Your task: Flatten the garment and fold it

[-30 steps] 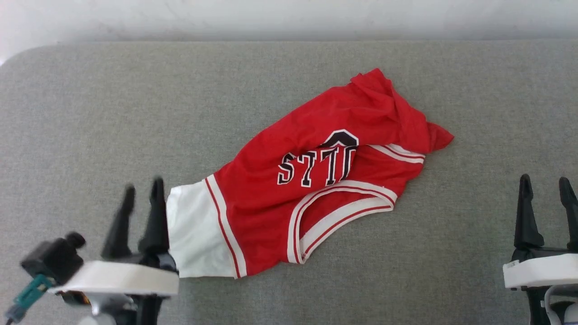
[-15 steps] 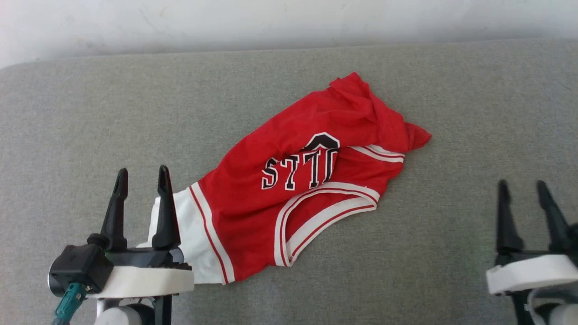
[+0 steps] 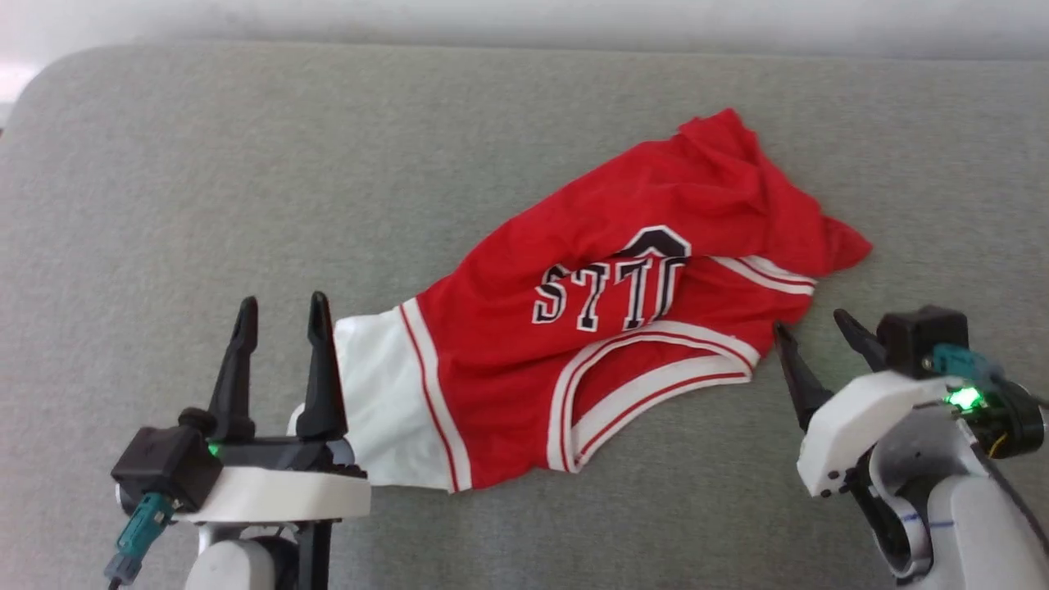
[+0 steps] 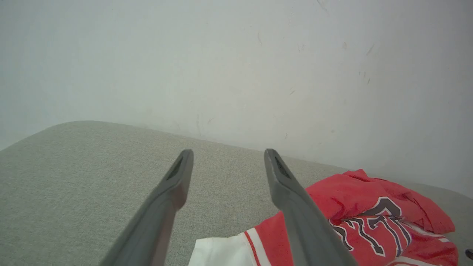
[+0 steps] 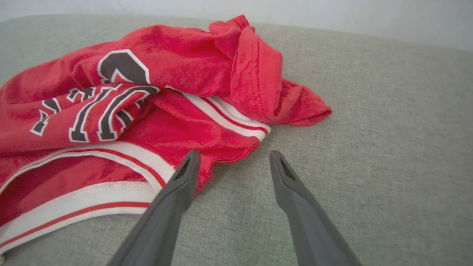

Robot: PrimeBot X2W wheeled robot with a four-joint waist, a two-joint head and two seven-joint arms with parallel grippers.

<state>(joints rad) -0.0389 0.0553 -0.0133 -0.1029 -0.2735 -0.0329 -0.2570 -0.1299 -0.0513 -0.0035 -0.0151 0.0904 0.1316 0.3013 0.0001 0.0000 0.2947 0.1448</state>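
The garment [image 3: 606, 311] lies crumpled on the grey cushion, a red shirt with black white-outlined letters, striped trim and one white sleeve [image 3: 377, 410] spread at its lower left. My left gripper [image 3: 281, 307] stands open just left of that sleeve, its right finger over the sleeve's edge. In the left wrist view the garment [image 4: 369, 218] lies to the right of the open left gripper [image 4: 228, 155]. My right gripper [image 3: 811, 324] is open, tilted toward the garment's right edge. In the right wrist view the right gripper [image 5: 232, 155] hovers by the red hem [image 5: 229, 147], holding nothing.
The grey fabric cushion [image 3: 164, 205] spreads wide around the shirt, with a rounded corner at the upper left. A pale wall [image 3: 524, 16] runs along its far edge.
The right arm has swung in toward the garment's right edge and tilted left. The camera has shifted, so the whole picture moved. The left gripper stays by the white sleeve.
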